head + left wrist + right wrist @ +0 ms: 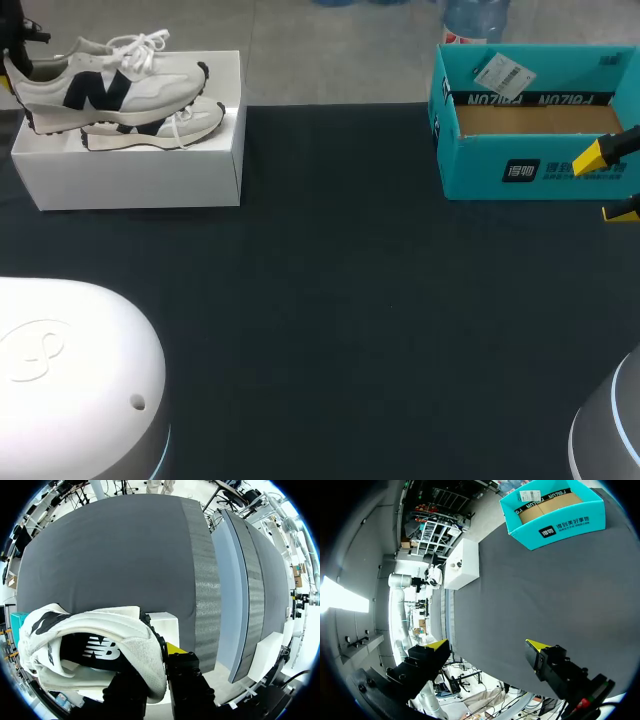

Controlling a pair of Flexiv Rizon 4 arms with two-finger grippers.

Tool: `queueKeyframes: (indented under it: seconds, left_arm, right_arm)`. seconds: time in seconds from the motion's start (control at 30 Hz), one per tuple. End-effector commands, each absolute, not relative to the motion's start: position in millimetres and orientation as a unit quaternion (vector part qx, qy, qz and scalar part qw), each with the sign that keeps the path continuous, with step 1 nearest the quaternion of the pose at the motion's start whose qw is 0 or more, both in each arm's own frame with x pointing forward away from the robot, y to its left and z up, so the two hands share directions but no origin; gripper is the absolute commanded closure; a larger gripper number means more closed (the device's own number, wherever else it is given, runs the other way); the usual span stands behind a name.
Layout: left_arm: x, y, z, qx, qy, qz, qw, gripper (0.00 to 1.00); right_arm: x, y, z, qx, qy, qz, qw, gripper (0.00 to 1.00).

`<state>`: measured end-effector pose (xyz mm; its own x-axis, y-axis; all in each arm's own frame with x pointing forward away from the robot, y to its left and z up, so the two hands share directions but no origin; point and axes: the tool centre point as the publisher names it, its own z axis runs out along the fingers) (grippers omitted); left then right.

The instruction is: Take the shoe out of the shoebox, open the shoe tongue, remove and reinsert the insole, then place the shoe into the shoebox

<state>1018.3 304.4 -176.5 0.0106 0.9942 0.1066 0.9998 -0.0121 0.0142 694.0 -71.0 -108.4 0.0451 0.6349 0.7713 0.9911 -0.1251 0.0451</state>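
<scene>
- Holding the shoe (110, 85) by its heel: left gripper (155, 666) is closed down narrow on the heel collar, one finger inside the opening and one against the outside of the heel.
- Shoe is white with dark side markings, at the table's far left, raised over the white shoebox (130, 175), toe pointing toward the table's middle, laces on top.
- Second shoe (160, 125) of the same look lies on its side in the white shoebox, just under the held one.
- Right gripper (486, 645) is spread wide, nothing between the yellow tips, over the dark table (350, 330) at the right edge.
- Teal box (480, 170) sits open at the far right, brown cardboard floor showing, white label (500, 72) on its back wall; it is ahead of the right gripper, not touching.
</scene>
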Motion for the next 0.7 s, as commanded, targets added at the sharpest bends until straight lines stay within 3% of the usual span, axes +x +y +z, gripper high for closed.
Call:
queueKeyframes:
  seconds: [0.03, 0.7]
  left_arm:
    - [991.0, 291.2, -166.3, -0.709, -0.702, -0.066, 0.026, 1.0]
    - [896.2, 219.7, -142.1, -0.706, -0.705, -0.054, 0.027, 1.0]
  right_arm:
    - [693.8, -70.7, -108.8, -0.672, -0.605, -0.333, 0.267, 0.0]
    - [693.8, -70.7, -108.8, -0.672, -0.605, -0.333, 0.267, 0.0]
